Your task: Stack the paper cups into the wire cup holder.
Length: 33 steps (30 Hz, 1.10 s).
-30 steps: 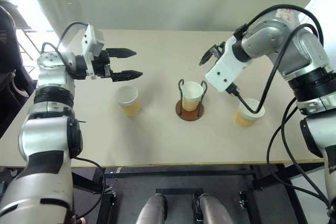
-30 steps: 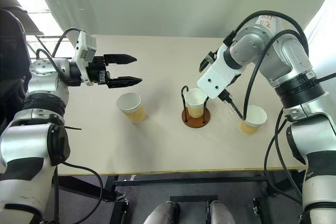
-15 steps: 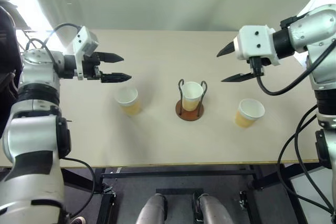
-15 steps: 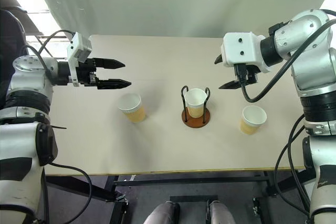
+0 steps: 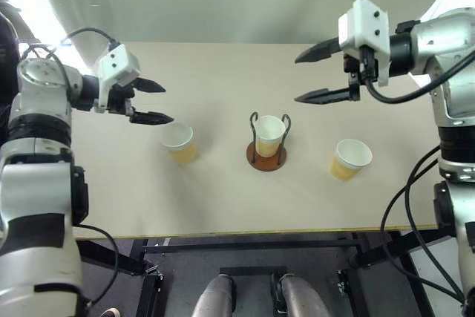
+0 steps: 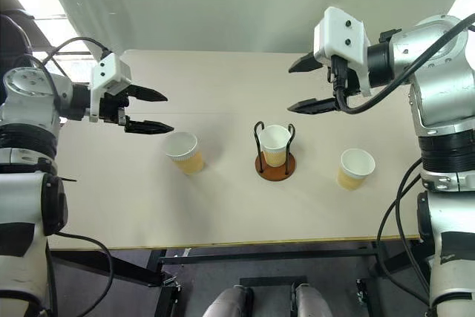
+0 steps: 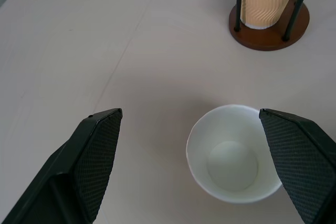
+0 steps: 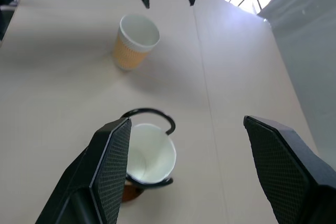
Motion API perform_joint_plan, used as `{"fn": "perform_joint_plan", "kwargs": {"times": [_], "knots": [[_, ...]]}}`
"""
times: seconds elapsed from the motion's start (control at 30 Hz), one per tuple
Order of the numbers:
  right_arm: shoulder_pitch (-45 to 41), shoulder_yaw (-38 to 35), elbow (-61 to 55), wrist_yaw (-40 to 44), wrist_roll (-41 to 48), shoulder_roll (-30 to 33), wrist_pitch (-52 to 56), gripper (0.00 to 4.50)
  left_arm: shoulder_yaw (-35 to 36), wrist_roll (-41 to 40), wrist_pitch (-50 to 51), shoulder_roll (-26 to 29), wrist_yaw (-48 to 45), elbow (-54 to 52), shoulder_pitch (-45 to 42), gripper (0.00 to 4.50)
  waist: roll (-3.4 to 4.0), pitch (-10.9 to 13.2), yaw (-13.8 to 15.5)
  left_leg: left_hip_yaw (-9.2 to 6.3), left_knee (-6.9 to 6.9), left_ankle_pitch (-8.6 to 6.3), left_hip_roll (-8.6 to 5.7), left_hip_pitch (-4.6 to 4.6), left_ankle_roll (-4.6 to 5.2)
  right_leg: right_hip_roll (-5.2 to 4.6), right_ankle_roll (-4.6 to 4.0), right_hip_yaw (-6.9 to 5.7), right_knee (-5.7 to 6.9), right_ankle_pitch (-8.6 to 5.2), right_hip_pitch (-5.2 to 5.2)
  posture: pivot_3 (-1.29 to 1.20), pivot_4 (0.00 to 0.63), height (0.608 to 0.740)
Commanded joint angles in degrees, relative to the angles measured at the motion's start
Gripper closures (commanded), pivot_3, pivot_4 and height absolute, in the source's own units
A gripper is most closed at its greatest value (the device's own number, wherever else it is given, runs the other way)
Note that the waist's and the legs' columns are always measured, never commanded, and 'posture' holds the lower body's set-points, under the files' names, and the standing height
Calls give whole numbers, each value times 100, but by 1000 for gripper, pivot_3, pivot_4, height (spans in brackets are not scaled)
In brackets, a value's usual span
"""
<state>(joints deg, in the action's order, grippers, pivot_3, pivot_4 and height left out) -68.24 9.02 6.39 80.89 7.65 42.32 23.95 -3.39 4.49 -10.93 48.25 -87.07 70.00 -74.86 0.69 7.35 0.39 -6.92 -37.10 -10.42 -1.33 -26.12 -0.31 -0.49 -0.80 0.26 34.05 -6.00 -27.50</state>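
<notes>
wire cup holder (image 5: 267, 155) sits mid tabletop (image 5: 223, 206), upright, with one paper cup (image 5: 269, 135) seated inside its wire loops. second cup (image 5: 180, 142) stands upright on the tabletop to the holder's left, third cup (image 5: 349, 159) upright to its right, both well apart from the holder. left gripper (image 5: 152, 102) hangs above the tabletop just left of the second cup, jaws spread wide, nothing in them; in the left wrist view that cup's white mouth sits between the two fingers (image 7: 94, 156), not touching. right gripper (image 5: 308, 75) is up in the air behind and right of the holder, jaws apart, empty, pointing toward the left.
</notes>
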Motion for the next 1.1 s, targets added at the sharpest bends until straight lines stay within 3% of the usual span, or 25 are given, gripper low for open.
{"fn": "perform_joint_plan", "kwargs": {"times": [0.03,0.7,1.1], "knots": [[-142,-123,-53,30,144,130,39,1011,63,15,-170,160,-30,29,-77,0,-1,0,27,-9,-1,0,4,-3,0,-6,1,-1,-2,0,0,0,150,740],[-239,46,240,846,625,293,237,1011,-443,179,-943,430,-543,60,-49,0,-1,-1,18,-15,-9,-1,5,-10,0,-10,0,0,1,-3,-1,0,150,740],[-205,242,1163,1023,131,649,-155,1011,-1205,-58,-1233,498,-543,-375,-272,0,-3,-2,47,-15,-7,0,1,-14,0,-18,-2,-6,8,-3,-6,0,150,740]]}}
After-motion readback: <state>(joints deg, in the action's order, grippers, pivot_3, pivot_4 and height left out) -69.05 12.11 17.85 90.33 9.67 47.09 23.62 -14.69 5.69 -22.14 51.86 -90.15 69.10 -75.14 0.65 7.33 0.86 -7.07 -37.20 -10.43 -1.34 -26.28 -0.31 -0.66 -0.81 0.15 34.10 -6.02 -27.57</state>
